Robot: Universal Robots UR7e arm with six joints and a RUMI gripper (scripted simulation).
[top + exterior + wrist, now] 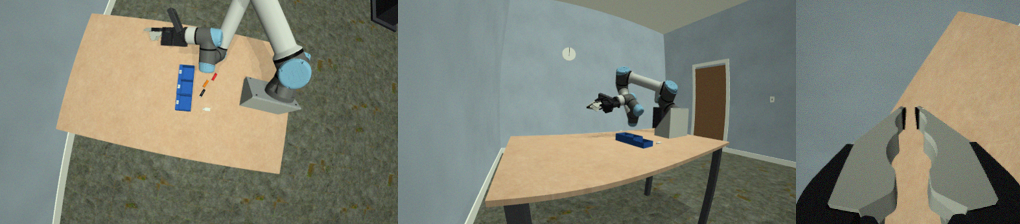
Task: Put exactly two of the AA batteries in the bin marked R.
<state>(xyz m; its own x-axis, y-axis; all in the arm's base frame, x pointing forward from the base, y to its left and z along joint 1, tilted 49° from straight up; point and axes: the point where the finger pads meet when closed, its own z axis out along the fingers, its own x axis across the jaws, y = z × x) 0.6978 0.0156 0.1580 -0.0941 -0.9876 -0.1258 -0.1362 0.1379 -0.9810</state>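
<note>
While the arm reaches out high over the far side of the table (566, 162), its gripper (150, 30) hangs in the air with the two grey fingers pressed almost together, nothing pinched between them (only a thin slit shows at the tips). Down on the wood, a blue row of bins (185, 87) sits near the middle, upright. Just beside it, toward the arm's grey pedestal (256, 97), lie three small cylinders in a loose line: a red one (214, 76), an orange one (205, 83) and a black one (202, 93). A small white piece (206, 109) rests a little apart from them. None lies in a bin.
</note>
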